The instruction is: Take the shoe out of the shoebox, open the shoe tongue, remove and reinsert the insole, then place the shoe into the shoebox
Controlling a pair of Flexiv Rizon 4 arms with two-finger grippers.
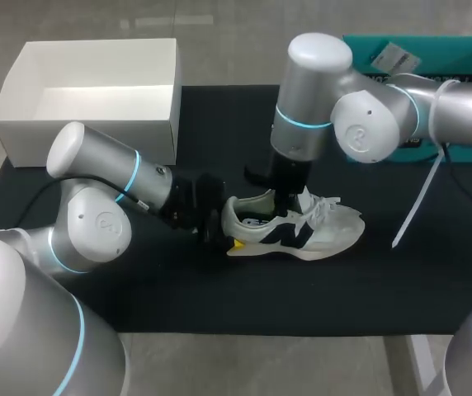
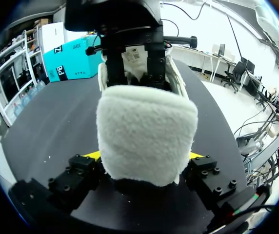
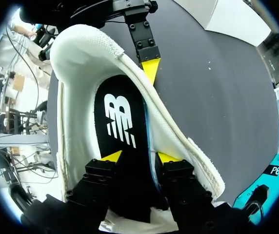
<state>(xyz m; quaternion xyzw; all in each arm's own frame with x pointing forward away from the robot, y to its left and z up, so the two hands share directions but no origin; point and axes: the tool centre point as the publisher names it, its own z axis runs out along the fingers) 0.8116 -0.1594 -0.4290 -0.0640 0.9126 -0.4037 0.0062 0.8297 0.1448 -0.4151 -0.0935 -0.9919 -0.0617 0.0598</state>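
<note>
On black mat (image 1: 318, 289), my left gripper (image 2: 143, 157) pinched shoe (image 1: 318, 231) heel. Right gripper (image 3: 138, 157) pinched insole (image 3: 122, 117) inside. Thought: pull insole up slow, straight; hold heel down tight.

I find the tabletop (image 1: 401, 289) covered in black. An open white shoebox (image 1: 87, 140) sits at 10 o'clock. The shoe (image 1: 327, 235) rests on its sole near centre, toe toward 3 o'clock. A teal box (image 1: 467, 49) stands at 2 o'clock.

A robotics lab: two robot arms (image 1: 96, 165) at a black table (image 1: 219, 305).
</note>
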